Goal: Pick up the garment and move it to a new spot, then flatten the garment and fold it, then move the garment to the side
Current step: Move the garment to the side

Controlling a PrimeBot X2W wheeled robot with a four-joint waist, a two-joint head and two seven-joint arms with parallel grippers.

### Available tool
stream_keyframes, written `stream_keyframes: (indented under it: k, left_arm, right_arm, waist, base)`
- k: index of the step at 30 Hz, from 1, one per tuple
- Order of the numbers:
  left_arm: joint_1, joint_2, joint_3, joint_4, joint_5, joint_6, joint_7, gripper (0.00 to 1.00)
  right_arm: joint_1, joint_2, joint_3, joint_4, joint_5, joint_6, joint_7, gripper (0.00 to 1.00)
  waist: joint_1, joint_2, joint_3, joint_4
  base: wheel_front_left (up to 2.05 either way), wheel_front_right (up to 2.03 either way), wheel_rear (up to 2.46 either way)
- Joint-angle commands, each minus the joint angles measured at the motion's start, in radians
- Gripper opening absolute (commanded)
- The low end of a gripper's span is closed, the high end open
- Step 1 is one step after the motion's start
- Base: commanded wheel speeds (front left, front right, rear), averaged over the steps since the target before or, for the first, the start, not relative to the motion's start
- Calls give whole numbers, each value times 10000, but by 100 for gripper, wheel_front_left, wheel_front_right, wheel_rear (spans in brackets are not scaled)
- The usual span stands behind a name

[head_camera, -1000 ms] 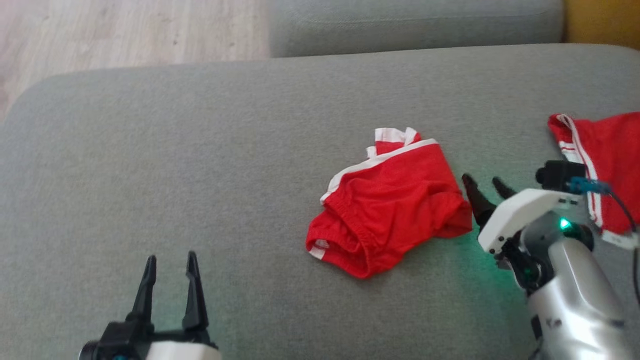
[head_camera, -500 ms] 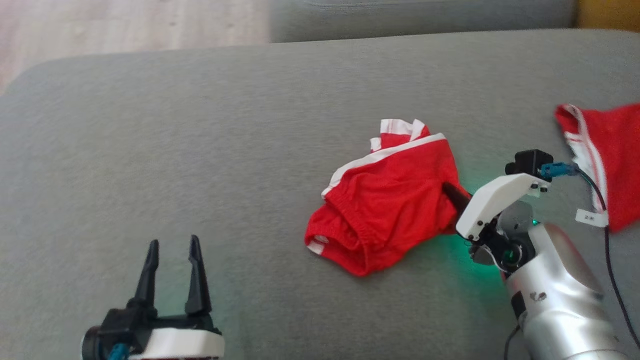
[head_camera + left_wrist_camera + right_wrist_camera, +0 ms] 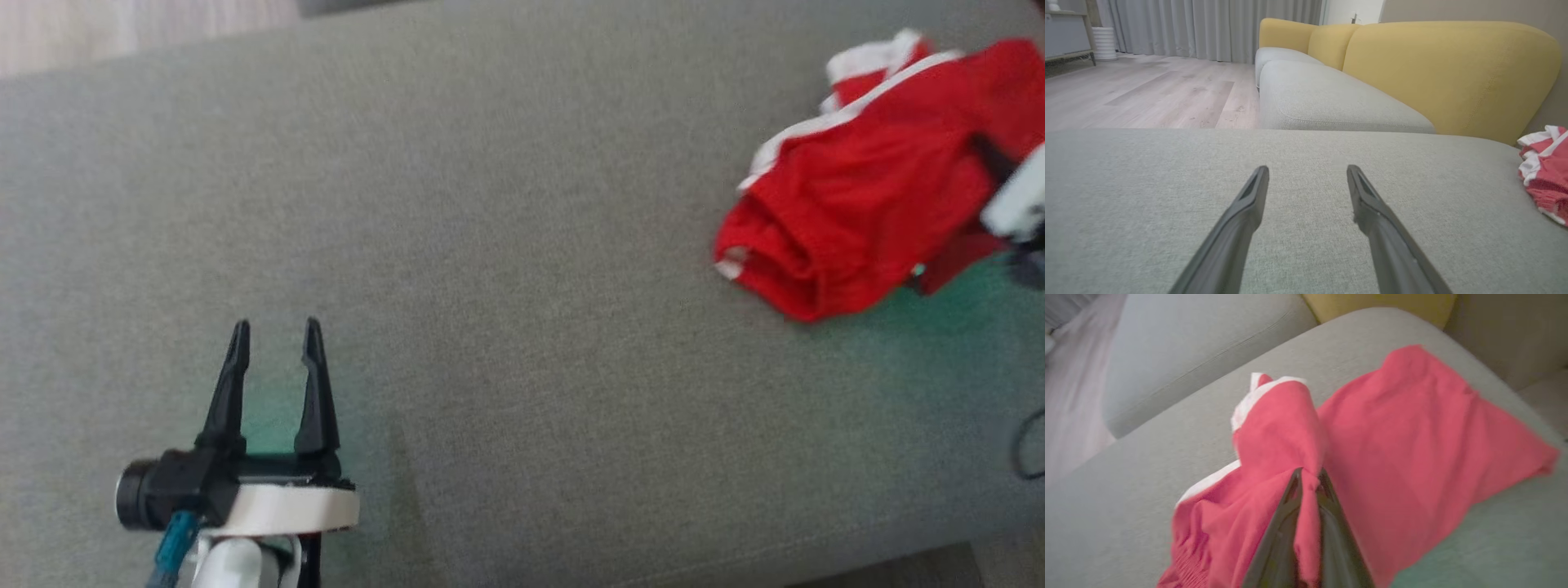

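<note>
The garment is a crumpled red piece with white trim, lying on the grey sofa cushion at the upper right of the head view. My right gripper reaches into its right side at the frame edge. In the right wrist view the right gripper is shut, with a pinch of the garment bunched between its fingertips. My left gripper stands open and holds nothing at the lower left, far from the cloth. In the left wrist view the left gripper points across bare cushion, with the garment at the right edge.
A second flat red cloth lies just beyond the held one. Yellow backrests and another grey seat stand behind the cushion. Wooden floor shows past its far left edge.
My right gripper moved onto the garment's right edge and shut on the fabric. The head camera has swung, so the garment now sits at the upper right. My left gripper stays open.
</note>
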Motion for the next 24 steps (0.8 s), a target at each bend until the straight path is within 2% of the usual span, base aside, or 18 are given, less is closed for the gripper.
stream_keyframes:
  k: [1, 5, 8, 9, 10, 13, 17, 19, 24]
  left_arm:
    - [-266, -11, 298, -302, 135, -98, -80, 100]
    - [-403, -11, 398, -266, 307, -225, -80, 100]
    - [-429, -11, 449, -222, 397, -313, -80, 100]
    - [-435, -11, 457, -207, 414, -337, -80, 100]
    - [-446, -11, 457, -188, 424, -354, -80, 100]
    - [-448, -11, 420, -97, 397, -344, -80, 100]
    - [-334, -11, 353, -47, 277, -242, -80, 100]
    - [-231, -11, 322, -41, 177, -182, -80, 100]
    - [72, -11, 140, 9, -98, 1, -80, 100]
  right_arm:
    - [-471, -378, -152, -516, -320, -7, 94, 0]
    - [-700, -1060, -1026, -616, -1498, -7, 171, 0]
    - [-855, -1252, -1790, -440, -2689, -7, -410, 0]
    - [-879, -1268, -2024, -374, -3254, -7, -778, 40]
    - [-898, -1249, -2371, -280, -3856, -7, -1174, 98]
    - [-834, -920, -2889, -129, -5515, -7, -2068, 100]
    - [-635, -292, -2893, -313, -6605, -7, -3006, 100]
    - [-378, 41, -2576, -525, -6774, -7, -3429, 100]
    - [794, 745, -1462, -1541, -6287, -7, -3933, 100]
  waist:
    - [-2, 0, 455, 10]
    - [-2, 0, 759, 230]
    - [-2, 0, 861, 380]
    - [-2, 0, 873, 418]
    - [-2, 0, 870, 454]
    - [-2, 0, 749, 527]
    - [-2, 0, 426, 502]
    - [-2, 0, 202, 461]
    - [-2, 0, -436, 404]
  base:
    - [0, 0, 0]
    - [0, 0, 0]
    - [0, 0, 0]
    - [0, 0, 0]
    - [0, 0, 0]
    - [0, 0, 0]
    - [0, 0, 0]
    - [0, 0, 0]
    - [0, 0, 0]
